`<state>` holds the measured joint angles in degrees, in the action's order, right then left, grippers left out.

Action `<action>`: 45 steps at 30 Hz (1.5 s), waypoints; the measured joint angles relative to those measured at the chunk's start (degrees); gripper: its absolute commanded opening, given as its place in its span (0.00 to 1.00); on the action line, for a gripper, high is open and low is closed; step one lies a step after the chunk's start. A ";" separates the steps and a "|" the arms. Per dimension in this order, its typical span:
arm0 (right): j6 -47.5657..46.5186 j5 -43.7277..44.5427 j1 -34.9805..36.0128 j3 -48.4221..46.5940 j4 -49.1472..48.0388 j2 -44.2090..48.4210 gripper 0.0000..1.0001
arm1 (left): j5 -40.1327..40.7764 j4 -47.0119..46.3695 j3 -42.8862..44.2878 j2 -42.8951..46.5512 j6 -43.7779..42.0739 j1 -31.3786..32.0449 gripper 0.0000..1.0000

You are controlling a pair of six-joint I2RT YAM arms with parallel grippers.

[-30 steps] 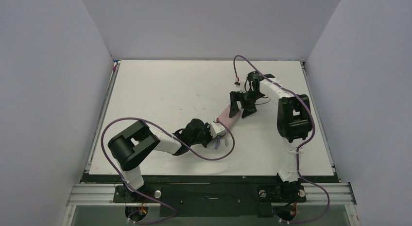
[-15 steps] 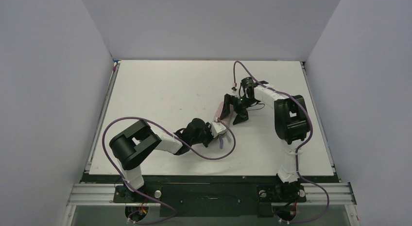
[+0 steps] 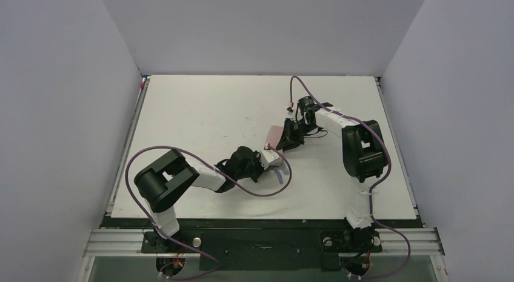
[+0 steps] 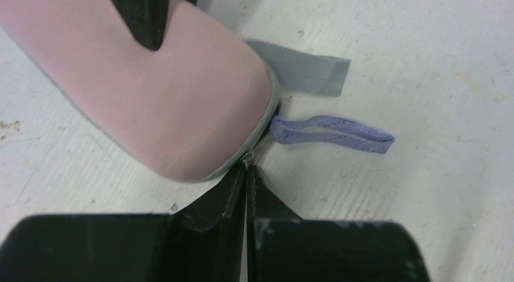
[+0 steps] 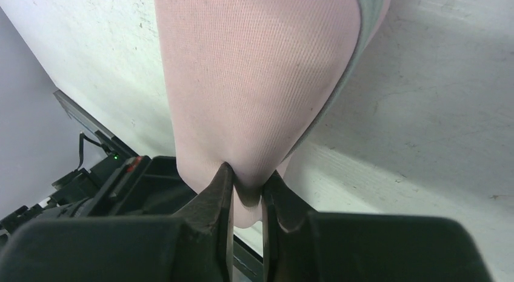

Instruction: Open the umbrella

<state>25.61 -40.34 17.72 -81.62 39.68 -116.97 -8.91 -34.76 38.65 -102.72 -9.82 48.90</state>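
An oval pale pink case (image 3: 276, 136) with a grey zip edge lies mid-table. The umbrella itself is hidden inside it; only its lavender strap (image 4: 330, 131) pokes out of the case's near end onto the table. My left gripper (image 4: 246, 168) is shut, its tips pinching the small metal zip pull (image 4: 248, 158) at the case's rim (image 4: 151, 94). My right gripper (image 5: 245, 176) is shut on the right side of the case (image 5: 260, 76), squeezing the fabric. In the top view the left gripper (image 3: 271, 157) is at the near end and the right gripper (image 3: 290, 135) at the right side.
A grey fabric tab (image 4: 303, 67) sticks out from the case beside the strap. The left arm's purple cable (image 3: 267, 194) loops in the air by the case. White table (image 3: 200, 112), walls on three sides.
My right gripper has swung left and closed on the right side of the case, which has shifted left and tilted. The left gripper has stayed at the near end.
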 measured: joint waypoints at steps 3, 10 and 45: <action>-0.96 0.07 -0.02 0.00 0.02 0.00 0.00 | 1.05 1.03 -1.44 1.75 0.00 -1.09 0.00; -4.28 0.72 0.20 -0.66 0.87 0.00 0.00 | 2.29 2.45 -3.19 4.57 -1.55 -2.93 0.00; -47.52 3.02 1.88 -15.76 36.94 -9.14 0.00 | 3.45 0.04 -0.13 0.46 -9.38 -8.81 0.20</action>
<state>-21.91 -37.32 19.59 -97.38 76.62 -126.10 -5.45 -34.72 38.52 -102.26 -19.20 40.10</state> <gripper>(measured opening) 0.184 0.002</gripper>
